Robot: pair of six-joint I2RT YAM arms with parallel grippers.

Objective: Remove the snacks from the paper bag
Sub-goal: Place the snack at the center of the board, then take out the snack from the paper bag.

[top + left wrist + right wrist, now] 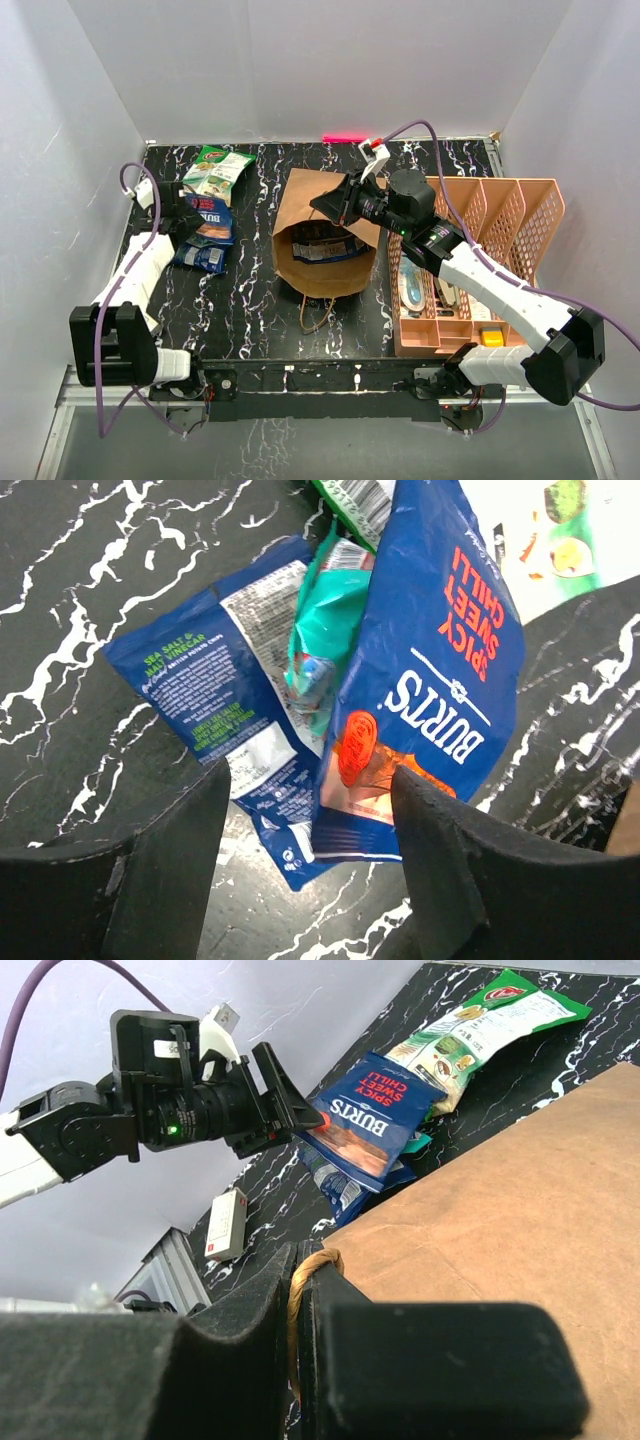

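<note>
Glossy crinkled foil snacks (430, 650), matt creased paper bag (310, 195) — polished marbled table (250, 300).

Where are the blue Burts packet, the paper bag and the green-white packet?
blue Burts packet (430, 660): left wrist view, its printed front.
paper bag (312, 200): top view, its brown side.
green-white packet (220, 172): top view, its middle.

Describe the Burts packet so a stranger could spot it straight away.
On the black marbled table, look left of the brown paper bag to the small pile of snack packets. The Burts packet lies on top, between the green-white packet and another blue packet: the only one with red "Spicy Sweet Chilli" lettering.
</note>
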